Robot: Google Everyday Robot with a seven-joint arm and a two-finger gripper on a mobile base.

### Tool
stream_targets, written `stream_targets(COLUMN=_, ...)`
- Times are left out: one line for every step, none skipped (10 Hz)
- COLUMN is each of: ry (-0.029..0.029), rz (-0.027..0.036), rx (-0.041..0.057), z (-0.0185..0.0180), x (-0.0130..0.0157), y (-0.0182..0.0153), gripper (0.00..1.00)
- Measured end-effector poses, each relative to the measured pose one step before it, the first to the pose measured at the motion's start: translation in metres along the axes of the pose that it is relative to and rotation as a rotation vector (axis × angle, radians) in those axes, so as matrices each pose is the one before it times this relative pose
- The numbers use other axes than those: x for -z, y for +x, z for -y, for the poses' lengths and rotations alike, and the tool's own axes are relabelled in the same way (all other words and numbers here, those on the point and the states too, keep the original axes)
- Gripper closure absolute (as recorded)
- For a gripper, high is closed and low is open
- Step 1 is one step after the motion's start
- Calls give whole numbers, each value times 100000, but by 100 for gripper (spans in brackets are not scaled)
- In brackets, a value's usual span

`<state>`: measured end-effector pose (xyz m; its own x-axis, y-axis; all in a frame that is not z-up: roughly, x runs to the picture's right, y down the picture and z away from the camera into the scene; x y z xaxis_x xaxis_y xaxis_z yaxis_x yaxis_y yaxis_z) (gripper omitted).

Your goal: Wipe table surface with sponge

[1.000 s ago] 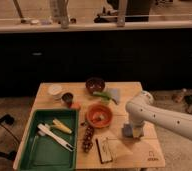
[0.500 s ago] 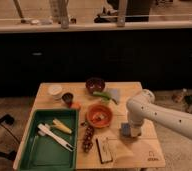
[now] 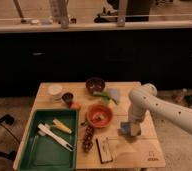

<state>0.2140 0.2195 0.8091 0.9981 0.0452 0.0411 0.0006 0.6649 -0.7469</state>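
The tool (image 3: 130, 129) was down at the right side of the desk (image 3: 126, 152), apparently closed on the sponge (image 3: 127, 130), which sat on the wood just right of the orange bowl (image 3: 99, 116). A dark block with a light top (image 3: 104, 149) lay nearer the front edge, and a green tray (image 3: 36, 154) covered the left side.

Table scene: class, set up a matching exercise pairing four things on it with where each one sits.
Things:
1. sponge
2. orange bowl
3. green tray
4. dark bowl

Places:
A. left front of the table
B. far edge, middle
C. right side, under the end effector
D. centre

Pairs: 1-C, 2-D, 3-A, 4-B
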Motion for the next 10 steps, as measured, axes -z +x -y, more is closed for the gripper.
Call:
stream_targets(ry=-2711, rz=1427, rx=-661, z=37, x=-444, y=171, gripper=100)
stream_targets(ry=-1588, rz=780, rx=-675, z=50, x=-411, y=144, gripper=100)
stream_targets(ry=-632, rz=158, rx=-321, z=86, x=-309, y=25, gripper=100)
stream_targets(ry=-1031, rz=58, rx=-611, z=103, x=-530, y=142, gripper=100)
stream_targets(ry=-614, rz=-19, rx=-548, z=34, x=-318, y=100, gripper=100)
stream_targets(ry=-392, rz=26, rx=-561, z=47, x=-229, y=142, gripper=100)
stream_targets(ry=-230, rz=-16, rx=-633, z=15, x=-94, y=207, gripper=100)
stream_targets(ry=-32, rz=-63, rx=-564, z=57, x=-29, y=185, gripper=100)
stream_targets(ry=248, rz=31, rx=-200, z=108, x=64, y=45, gripper=100)
stream_targets(ry=307, rz=348, rx=314, z=22, x=229, y=-154, gripper=100)
